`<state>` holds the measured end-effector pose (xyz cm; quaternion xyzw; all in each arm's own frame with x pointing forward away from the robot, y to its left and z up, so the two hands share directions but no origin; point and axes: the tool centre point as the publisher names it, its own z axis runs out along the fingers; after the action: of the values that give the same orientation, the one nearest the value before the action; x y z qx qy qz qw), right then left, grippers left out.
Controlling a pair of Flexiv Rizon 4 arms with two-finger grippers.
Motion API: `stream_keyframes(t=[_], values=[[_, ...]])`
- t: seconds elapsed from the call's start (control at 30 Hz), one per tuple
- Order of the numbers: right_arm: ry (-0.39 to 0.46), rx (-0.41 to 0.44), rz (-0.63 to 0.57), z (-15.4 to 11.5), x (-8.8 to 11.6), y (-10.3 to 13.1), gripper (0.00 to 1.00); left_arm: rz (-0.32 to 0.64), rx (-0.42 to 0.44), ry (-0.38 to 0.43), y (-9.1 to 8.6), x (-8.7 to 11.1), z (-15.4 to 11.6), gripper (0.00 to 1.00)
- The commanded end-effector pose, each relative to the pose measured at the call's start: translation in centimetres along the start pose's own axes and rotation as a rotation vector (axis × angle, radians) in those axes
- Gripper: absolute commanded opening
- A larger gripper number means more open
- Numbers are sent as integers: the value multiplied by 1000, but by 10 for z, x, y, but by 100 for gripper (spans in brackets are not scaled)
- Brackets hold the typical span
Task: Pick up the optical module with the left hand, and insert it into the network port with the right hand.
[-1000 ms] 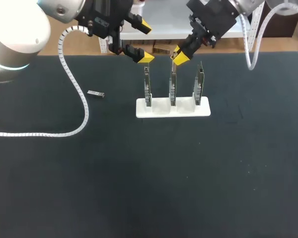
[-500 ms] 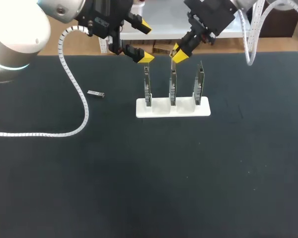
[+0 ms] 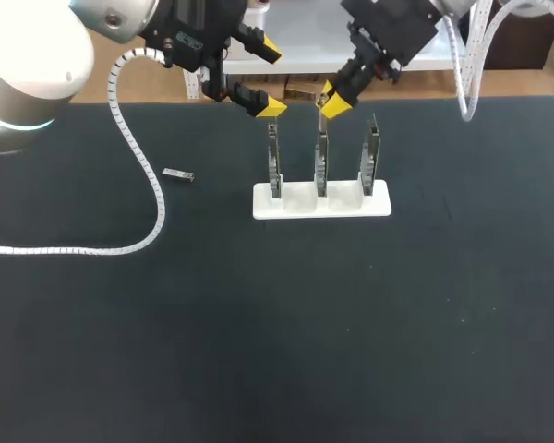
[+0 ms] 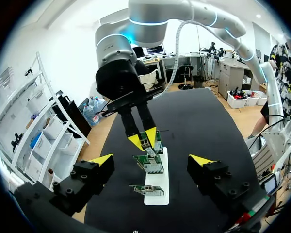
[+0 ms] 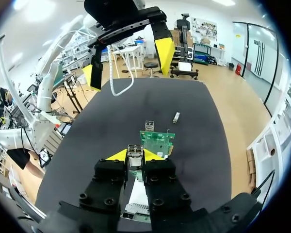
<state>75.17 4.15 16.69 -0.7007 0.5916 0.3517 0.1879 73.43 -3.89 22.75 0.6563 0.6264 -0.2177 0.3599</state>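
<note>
One small silver module (image 5: 135, 149) is clamped in the right pincer (image 3: 330, 101), just above the middle one of three upright circuit boards (image 3: 321, 164). A second module (image 3: 178, 174) lies flat on the black desk (image 3: 277, 323), well apart to their left. The boards stand in a row in one white stand (image 3: 321, 201), and the left pincer (image 3: 268, 78) hangs above the leftmost board with its fingers wide apart.

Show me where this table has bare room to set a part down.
The near half of the black table is bare, in front of the white stand holding three green circuit boards. Right of the stand is free too. Crowded: at the boards' tops, where the left gripper and right gripper hang; leftward lie the small silver module and white coiled cable.
</note>
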Motion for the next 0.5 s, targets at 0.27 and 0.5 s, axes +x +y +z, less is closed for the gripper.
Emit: stream_keyframes(t=[0.27, 0.5], values=[[12, 53, 18, 3, 4, 9, 0, -2, 4, 9, 2, -2, 0, 100], [16, 55, 20, 3, 4, 9, 0, -2, 4, 9, 2, -2, 0, 100]])
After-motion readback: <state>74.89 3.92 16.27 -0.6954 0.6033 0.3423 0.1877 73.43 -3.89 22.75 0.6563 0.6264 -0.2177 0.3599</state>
